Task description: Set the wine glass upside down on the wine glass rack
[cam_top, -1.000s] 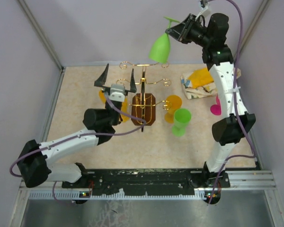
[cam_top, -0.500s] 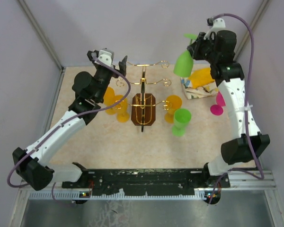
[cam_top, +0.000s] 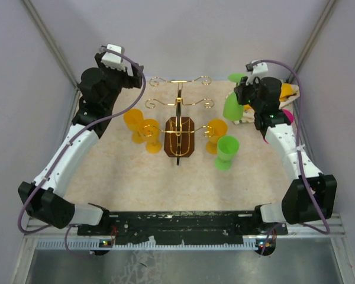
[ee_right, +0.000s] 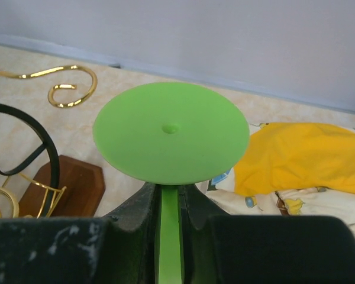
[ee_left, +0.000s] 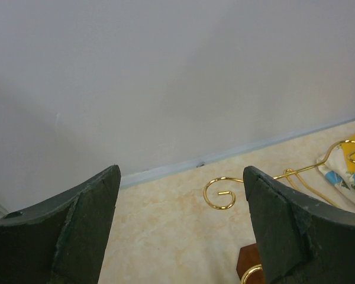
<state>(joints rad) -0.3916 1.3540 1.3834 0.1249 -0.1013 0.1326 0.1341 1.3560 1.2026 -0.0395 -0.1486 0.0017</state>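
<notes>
Overhead, pale lilac walls [cam_top: 177, 35] close in a beige marbled table [cam_top: 124, 177]; the rack [cam_top: 178, 127] stands near its middle, gold wire arms curling out from a post on a dark brown base; a yellow patterned cloth [ee_right: 296, 160] lies crumpled at the far right; two orange glasses [cam_top: 143, 129] sit left of the rack; a third orange glass [cam_top: 216, 133] and a second green glass [cam_top: 226, 152] sit right of it. The left claw [ee_left: 180, 195] hangs high over the far left corner, jaws wide apart, nothing between them. The right claw [ee_right: 168, 228] is clamped on the stem of the wine glass [cam_top: 231, 106]; this green glass is upside down, foot uppermost, in the air near the rack's right arms, not hung on them, with the cloth just beyond.
</notes>
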